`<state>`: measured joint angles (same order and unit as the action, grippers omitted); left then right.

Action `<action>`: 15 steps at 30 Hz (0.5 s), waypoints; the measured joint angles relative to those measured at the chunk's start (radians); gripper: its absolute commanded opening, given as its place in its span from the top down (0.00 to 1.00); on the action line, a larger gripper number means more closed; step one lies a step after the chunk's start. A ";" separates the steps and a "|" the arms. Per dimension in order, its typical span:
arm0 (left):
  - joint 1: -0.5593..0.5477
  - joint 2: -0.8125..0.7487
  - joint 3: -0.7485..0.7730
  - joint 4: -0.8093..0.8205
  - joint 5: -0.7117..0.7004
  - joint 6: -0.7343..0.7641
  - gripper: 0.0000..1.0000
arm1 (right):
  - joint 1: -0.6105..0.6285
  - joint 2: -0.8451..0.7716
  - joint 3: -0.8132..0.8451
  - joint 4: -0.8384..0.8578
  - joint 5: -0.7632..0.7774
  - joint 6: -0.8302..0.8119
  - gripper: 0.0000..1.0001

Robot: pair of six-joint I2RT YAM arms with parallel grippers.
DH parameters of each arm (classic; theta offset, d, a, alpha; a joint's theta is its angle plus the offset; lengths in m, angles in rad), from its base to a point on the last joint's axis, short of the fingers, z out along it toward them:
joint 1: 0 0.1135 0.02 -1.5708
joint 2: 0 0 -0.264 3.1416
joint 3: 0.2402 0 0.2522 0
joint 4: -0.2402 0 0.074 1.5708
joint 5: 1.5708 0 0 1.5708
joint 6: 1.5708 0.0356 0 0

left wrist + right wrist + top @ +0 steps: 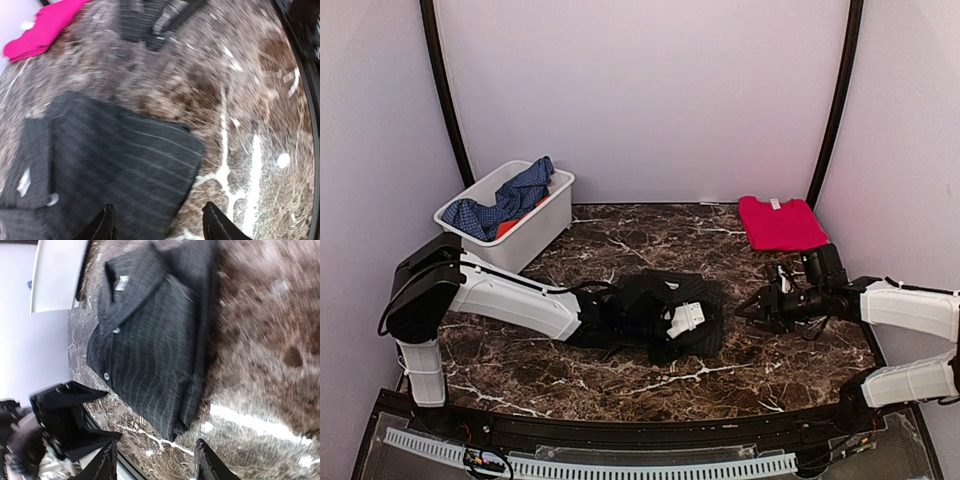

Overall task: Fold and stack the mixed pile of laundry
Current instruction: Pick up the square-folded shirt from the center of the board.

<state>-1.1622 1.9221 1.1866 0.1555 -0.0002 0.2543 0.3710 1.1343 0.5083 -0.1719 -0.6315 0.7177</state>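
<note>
Top view: pinstriped shirt [705, 293] folded, centre of marble table [620, 235]. Red cloth [782, 222] folded, far right. Blue checked garment [512, 198] and orange piece [510, 228] in white bin [535, 232], far left.
Left wrist view, blurred: my left gripper [160, 227] spread over the shirt, possibly touching it.
Right wrist view: my right gripper [156, 462] spread, empty, just beside the shirt's edge.

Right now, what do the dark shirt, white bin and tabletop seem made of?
Dark shirt: matte woven cloth, pinstripes and buttons visible. White bin: likely plastic, smooth rigid walls. Tabletop: glossy brown marble look, white veins; stone or laminate unclear.
</note>
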 measured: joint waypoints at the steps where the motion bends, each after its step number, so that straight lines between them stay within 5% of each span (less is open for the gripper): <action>1: -0.008 0.023 0.006 0.003 0.004 0.027 0.43 | 0.000 -0.002 -0.023 0.014 -0.001 0.025 0.50; 11: -0.044 0.164 0.105 0.016 0.028 0.274 0.55 | -0.001 -0.063 -0.115 0.161 -0.013 0.180 0.43; 15: -0.043 0.204 0.135 0.016 0.021 0.337 0.70 | -0.001 -0.064 -0.149 0.209 -0.025 0.219 0.38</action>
<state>-1.2049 2.1258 1.3212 0.1719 0.0212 0.5911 0.3702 1.0706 0.3592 0.0376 -0.6563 0.9363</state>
